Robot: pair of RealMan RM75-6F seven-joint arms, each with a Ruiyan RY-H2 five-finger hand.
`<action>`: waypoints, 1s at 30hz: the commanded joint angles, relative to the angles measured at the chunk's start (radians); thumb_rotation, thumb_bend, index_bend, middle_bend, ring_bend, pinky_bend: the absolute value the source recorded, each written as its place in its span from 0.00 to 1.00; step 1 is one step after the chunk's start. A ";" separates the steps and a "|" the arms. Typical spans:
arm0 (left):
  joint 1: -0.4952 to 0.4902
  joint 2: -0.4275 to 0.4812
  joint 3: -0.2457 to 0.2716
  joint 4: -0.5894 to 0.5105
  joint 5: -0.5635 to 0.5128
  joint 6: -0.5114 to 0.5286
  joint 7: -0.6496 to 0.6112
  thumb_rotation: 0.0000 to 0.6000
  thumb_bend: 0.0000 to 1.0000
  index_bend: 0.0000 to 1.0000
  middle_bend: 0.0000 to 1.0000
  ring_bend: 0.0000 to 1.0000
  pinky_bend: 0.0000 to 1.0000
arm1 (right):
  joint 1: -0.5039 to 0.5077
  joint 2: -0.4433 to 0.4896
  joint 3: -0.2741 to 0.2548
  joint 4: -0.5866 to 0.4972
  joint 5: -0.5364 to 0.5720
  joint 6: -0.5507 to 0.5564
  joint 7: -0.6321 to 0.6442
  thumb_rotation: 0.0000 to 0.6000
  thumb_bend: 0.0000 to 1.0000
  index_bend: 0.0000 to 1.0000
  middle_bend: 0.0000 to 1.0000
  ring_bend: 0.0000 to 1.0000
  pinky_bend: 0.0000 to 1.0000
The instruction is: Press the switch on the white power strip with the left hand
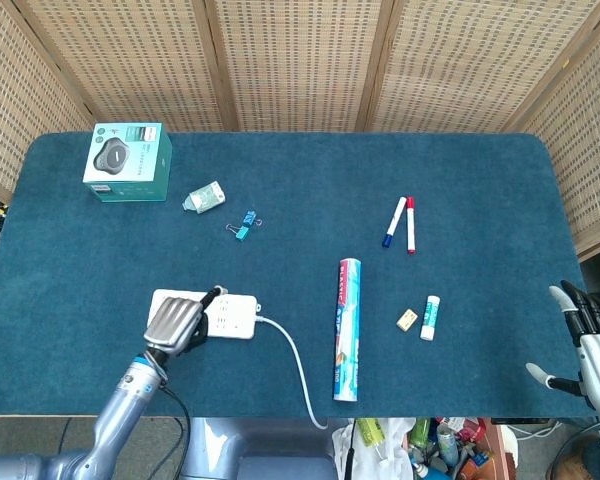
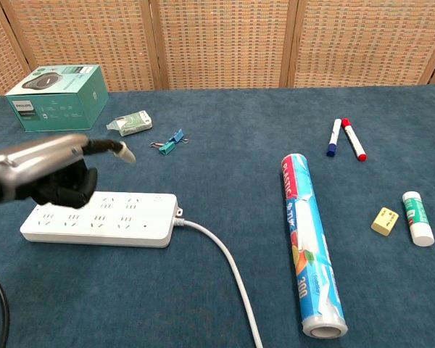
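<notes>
The white power strip (image 2: 101,221) lies flat near the table's front left, its white cable (image 2: 225,268) running off toward the front edge. My left hand (image 2: 43,170) hovers above the strip's left half, clear of it. One finger points right and the rest are curled in on nothing. From the head view the left hand (image 1: 173,322) covers the strip's left part, so only the right end of the power strip (image 1: 235,317) shows. The switch is small but can be made out in the chest view. My right hand (image 1: 585,340) rests off the table's right front corner, fingers spread and holding nothing.
A green box (image 2: 54,96) stands at the back left, with a small packet (image 2: 134,122) and a blue binder clip (image 2: 174,140) nearby. A cling film roll (image 2: 308,243) lies right of the cable. Two markers (image 2: 346,138), an eraser (image 2: 383,220) and a glue stick (image 2: 418,217) lie further right.
</notes>
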 commanded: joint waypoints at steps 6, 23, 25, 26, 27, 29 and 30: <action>0.160 0.231 0.041 0.031 0.262 0.260 -0.213 0.14 0.00 0.22 1.00 1.00 1.00 | -0.001 -0.003 -0.006 -0.007 -0.016 0.005 -0.016 1.00 0.00 0.00 0.00 0.00 0.00; 0.309 0.298 0.094 0.307 0.421 0.417 -0.578 0.61 0.00 0.00 0.00 0.00 0.00 | -0.001 -0.026 -0.016 -0.024 -0.035 0.009 -0.091 1.00 0.00 0.00 0.00 0.00 0.00; 0.312 0.309 0.093 0.299 0.420 0.408 -0.563 0.70 0.00 0.00 0.00 0.00 0.00 | -0.001 -0.029 -0.017 -0.025 -0.036 0.007 -0.099 1.00 0.00 0.00 0.00 0.00 0.00; 0.314 0.313 0.091 0.298 0.420 0.407 -0.557 0.74 0.00 0.00 0.00 0.00 0.00 | -0.001 -0.030 -0.017 -0.025 -0.035 0.007 -0.101 1.00 0.00 0.00 0.00 0.00 0.00; 0.317 0.316 0.088 0.296 0.419 0.406 -0.548 0.78 0.00 0.00 0.00 0.00 0.00 | 0.000 -0.031 -0.017 -0.025 -0.035 0.006 -0.104 1.00 0.00 0.00 0.00 0.00 0.00; 0.320 0.320 0.085 0.292 0.418 0.404 -0.540 0.82 0.00 0.00 0.00 0.00 0.00 | 0.000 -0.032 -0.016 -0.026 -0.032 0.005 -0.107 1.00 0.00 0.00 0.00 0.00 0.00; 0.322 0.323 0.085 0.288 0.417 0.400 -0.535 0.85 0.00 0.00 0.00 0.00 0.00 | 0.000 -0.032 -0.016 -0.026 -0.031 0.005 -0.107 1.00 0.00 0.00 0.00 0.00 0.00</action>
